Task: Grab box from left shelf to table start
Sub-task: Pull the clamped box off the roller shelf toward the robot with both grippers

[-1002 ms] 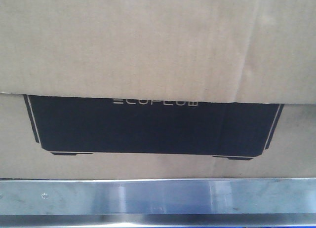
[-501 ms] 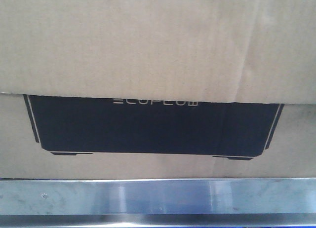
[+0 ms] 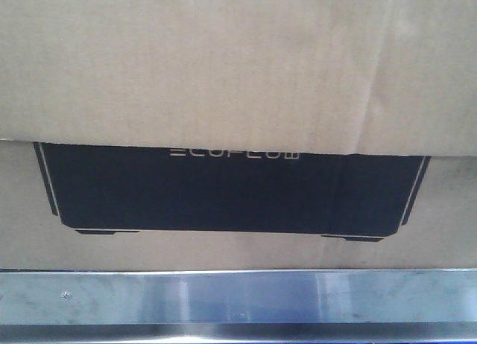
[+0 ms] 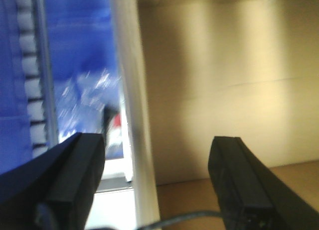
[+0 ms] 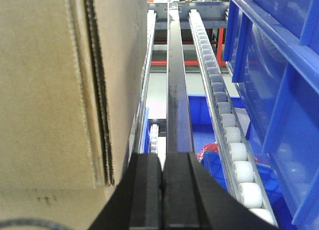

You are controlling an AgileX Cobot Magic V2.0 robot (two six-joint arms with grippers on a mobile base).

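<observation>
The brown cardboard box [image 3: 238, 68] fills the front view, with its black panel and white "ECOFLOW" lettering [image 3: 235, 155]. It sits just behind the left shelf's shiny silver front rail [image 3: 238, 295]. My left gripper [image 4: 157, 182] is open. Its jaws stand on either side of a pale vertical strip [image 4: 132, 90], with the box's side [image 4: 224, 80] to the right of it. I cannot tell whether the fingers touch the box. My right gripper [image 5: 163, 163] is shut and empty. It is just right of the box's corrugated edge [image 5: 50, 90], in line with a dark divider bar [image 5: 177, 90]. The table is out of view.
White rollers [image 5: 224, 120] run along the shelf lane to the right of the divider bar. Blue plastic bins [image 5: 279, 90] stand close on the right. In the left wrist view, more blue [image 4: 79, 56] and a roller row [image 4: 30, 90] lie left of the pale strip.
The box's black panel has shifted very slightly to the left in the front view. Nothing else visibly differs.
</observation>
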